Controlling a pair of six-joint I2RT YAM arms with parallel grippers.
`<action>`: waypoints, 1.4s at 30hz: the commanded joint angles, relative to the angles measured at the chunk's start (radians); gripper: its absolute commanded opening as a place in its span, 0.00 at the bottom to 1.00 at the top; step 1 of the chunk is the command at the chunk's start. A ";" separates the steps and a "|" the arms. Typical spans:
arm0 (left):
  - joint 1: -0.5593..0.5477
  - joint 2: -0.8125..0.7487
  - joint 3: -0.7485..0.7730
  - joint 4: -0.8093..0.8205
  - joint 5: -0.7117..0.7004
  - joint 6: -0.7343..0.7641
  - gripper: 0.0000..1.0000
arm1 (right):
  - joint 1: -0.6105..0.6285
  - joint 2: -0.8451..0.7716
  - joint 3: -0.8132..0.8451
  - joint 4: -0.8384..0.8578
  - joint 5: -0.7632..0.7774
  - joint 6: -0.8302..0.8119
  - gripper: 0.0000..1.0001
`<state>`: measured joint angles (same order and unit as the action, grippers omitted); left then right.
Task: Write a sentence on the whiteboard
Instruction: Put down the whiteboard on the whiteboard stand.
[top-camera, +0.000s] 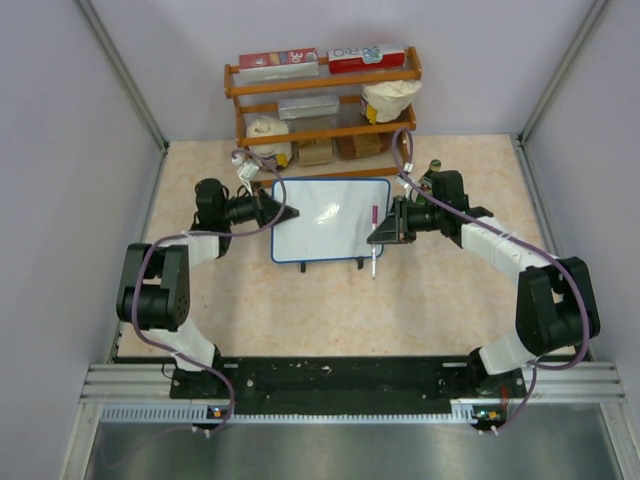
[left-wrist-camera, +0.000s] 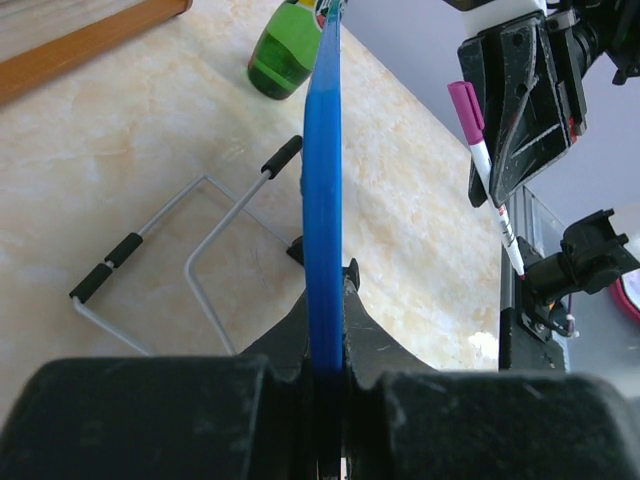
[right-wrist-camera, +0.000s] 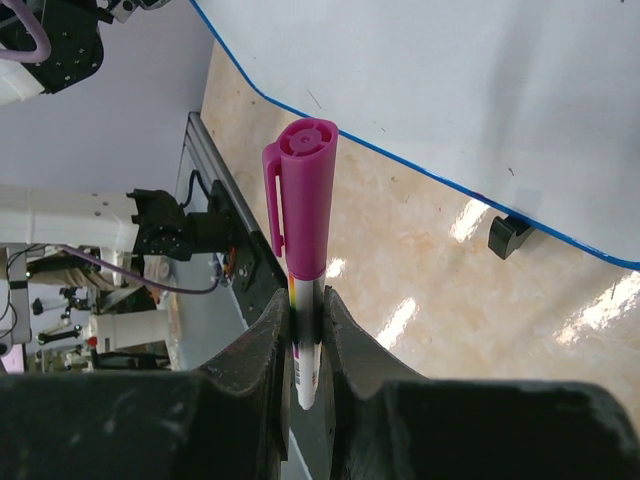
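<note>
The whiteboard, white with a thin blue frame, sits mid-table with black feet along its near edge. My left gripper is shut on its left edge. In the left wrist view the blue frame runs edge-on between the fingers of this gripper. My right gripper is at the board's right edge, shut on a white marker with its magenta cap on. The right wrist view shows the capped marker upright in that gripper, with the board's white face beyond it.
A wooden shelf with boxes and bags stands at the back, close behind the board. A bent wire stand lies on the tabletop behind and under the board. A green object sits past the board's far end. Grey walls enclose the table.
</note>
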<state>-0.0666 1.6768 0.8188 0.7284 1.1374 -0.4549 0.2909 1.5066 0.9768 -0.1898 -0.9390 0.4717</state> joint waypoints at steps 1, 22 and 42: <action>0.036 0.038 -0.003 -0.047 -0.053 0.110 0.00 | -0.006 0.001 0.053 0.003 -0.003 -0.018 0.00; 0.090 0.090 0.252 -0.593 -0.243 0.374 0.16 | -0.006 0.000 0.046 0.000 0.003 -0.024 0.00; 0.090 0.141 0.345 -0.713 -0.358 0.412 0.37 | -0.006 -0.005 0.036 0.000 0.003 -0.030 0.00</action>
<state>0.0021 1.7966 1.1278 -0.0017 0.9695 -0.1764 0.2893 1.5085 0.9840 -0.2070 -0.9356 0.4637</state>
